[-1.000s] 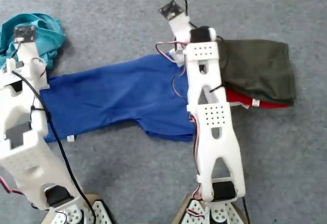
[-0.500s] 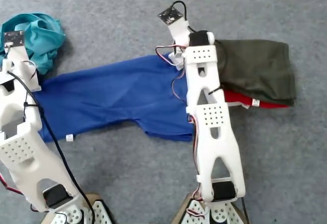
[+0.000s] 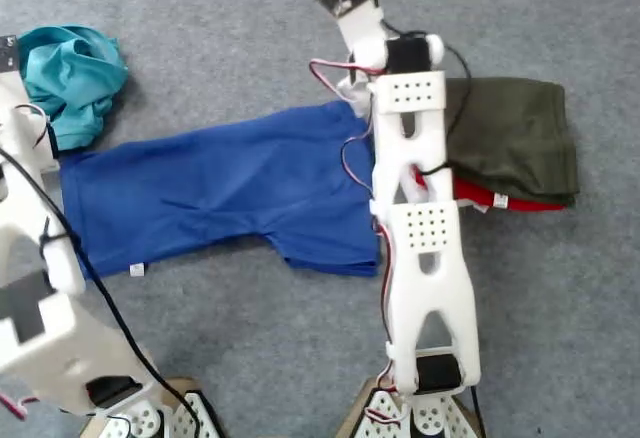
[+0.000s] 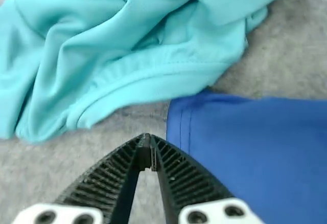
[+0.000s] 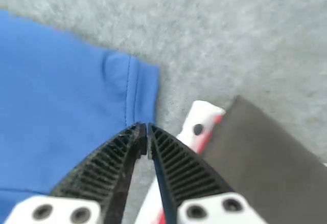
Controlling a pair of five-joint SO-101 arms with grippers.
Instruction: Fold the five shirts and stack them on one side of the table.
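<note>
okay, high view first: i count four shirts on the table. on the right side the olive shirt sits folded on top of the folded red shirt, so i judge that the stack is started with two done. the blue shirt lies spread flat across the middle, sleeves out, not yet folded. the teal shirt is a crumpled heap at the far left corner, just beside the blue hem. by my reckoning the blue one is in hand, the teal one waits, and about half the job is left. against the earlier frames, the left arm has swung out to the table's left edge and uncovers the blue shirt's hem. the right arm has stretched farther toward the far edge, past the sleeve by the stack. left wrist view now: the left gripper has its fingers closed tip to tip with nothing between them. it sits over bare table right at the corner of the blue hem, with the teal shirt bunched just beyond. right wrist view: the right gripper is pressed together at the tips too, over the edge of the blue sleeve's hem, the olive shirt close alongside. i see no cloth pinched in it.
</note>
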